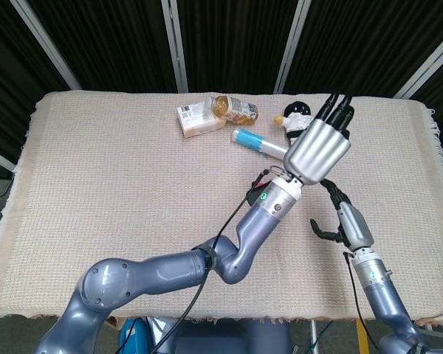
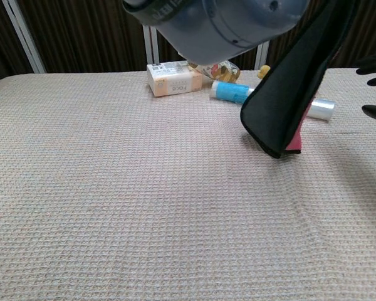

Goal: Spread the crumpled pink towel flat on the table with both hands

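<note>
The left hand [image 1: 320, 147] is raised over the right part of the worktop [image 1: 96, 162], its dark fingers [image 1: 338, 112] pointing to the far side and closed on the top of the towel [image 2: 288, 100]. In the chest view the towel hangs from it in a folded strip, dark side facing out with a sliver of pink at the low edge, its bottom corner touching or just above the worktop. The right hand [image 1: 345, 219] waits near the right edge, holding nothing, fingers spread and slightly curled.

The risks, as I judge them: the towel hangs folded on itself, so lowering it this way would leave it doubled rather than flat. The right hand must catch a free corner without the two arms colliding, since they sit close. A swing of the cloth could also knock the clutter at the far side.

That clutter includes a small box [image 1: 195, 119], a bottle [image 1: 235, 109] on its side holding amber liquid, a blue-capped tube [image 1: 258, 142] and a small toy [image 1: 294, 115].
</note>
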### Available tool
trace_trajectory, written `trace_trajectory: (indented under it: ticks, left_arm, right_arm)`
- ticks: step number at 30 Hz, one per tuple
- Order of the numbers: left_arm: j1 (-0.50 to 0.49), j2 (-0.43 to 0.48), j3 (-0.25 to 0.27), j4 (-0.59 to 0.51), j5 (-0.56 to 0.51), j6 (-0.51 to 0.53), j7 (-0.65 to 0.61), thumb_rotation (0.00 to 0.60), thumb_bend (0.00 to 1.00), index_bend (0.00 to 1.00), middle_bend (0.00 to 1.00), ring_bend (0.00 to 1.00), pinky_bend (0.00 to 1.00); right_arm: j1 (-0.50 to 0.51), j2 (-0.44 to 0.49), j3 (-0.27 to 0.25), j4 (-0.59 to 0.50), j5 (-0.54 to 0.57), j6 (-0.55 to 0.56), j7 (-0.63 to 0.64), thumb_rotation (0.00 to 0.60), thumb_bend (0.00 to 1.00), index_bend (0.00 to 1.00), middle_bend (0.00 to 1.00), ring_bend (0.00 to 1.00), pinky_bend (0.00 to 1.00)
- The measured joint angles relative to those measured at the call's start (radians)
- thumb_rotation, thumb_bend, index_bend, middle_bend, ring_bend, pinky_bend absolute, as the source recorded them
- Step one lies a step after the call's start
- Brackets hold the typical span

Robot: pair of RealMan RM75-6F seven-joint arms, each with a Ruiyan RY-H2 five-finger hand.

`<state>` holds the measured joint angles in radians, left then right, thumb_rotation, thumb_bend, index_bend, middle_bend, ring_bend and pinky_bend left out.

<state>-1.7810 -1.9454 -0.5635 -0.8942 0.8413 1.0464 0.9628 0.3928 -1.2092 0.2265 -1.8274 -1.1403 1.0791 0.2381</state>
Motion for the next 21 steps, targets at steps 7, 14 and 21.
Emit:
trace_trajectory:
  ticks: [7,14,21]
  left_arm:
    - [-0.041,-0.05,-0.018,0.094,0.003,-0.003,-0.036,0.6,0.48,0.68,0.18,0.0,0.0]
    - [-0.035,-0.053,-0.02,0.118,0.011,0.008,-0.052,0.6,0.48,0.68,0.18,0.0,0.0]
    - [-0.02,-0.047,-0.018,0.1,0.013,0.017,-0.058,0.6,0.48,0.68,0.17,0.0,0.0]
  right_arm:
    - [0.004,-0.01,-0.008,0.002,0.009,-0.008,-0.018,0.6,0.41,0.0,0.0,0.0,0.0]
    - [0.006,-0.034,-0.019,-0.007,0.01,-0.001,-0.048,0.6,0.41,0.0,0.0,0.0,0.0]
    - [0.006,-0.056,-0.028,-0.019,0.012,0.011,-0.081,0.6,0.41,0.0,0.0,0.0,0.0]
